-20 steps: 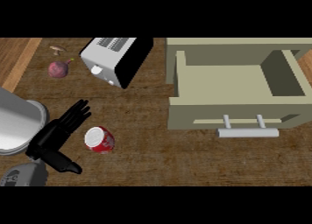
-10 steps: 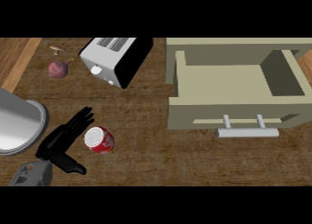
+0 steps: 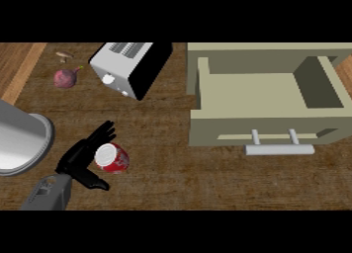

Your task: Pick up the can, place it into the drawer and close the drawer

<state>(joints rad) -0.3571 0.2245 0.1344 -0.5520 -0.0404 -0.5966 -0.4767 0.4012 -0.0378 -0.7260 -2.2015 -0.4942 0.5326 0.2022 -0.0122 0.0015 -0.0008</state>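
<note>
My left hand sits near the counter's front-left corner, fingers straight and spread, against the left side of the red can. Farther right, the drawer stands open. The toaster sits toward the back edge.

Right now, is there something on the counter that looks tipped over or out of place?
Yes. The red can stands upright beside the left hand, its pale end facing up. The toaster sits askew. The drawer stands open.
</note>
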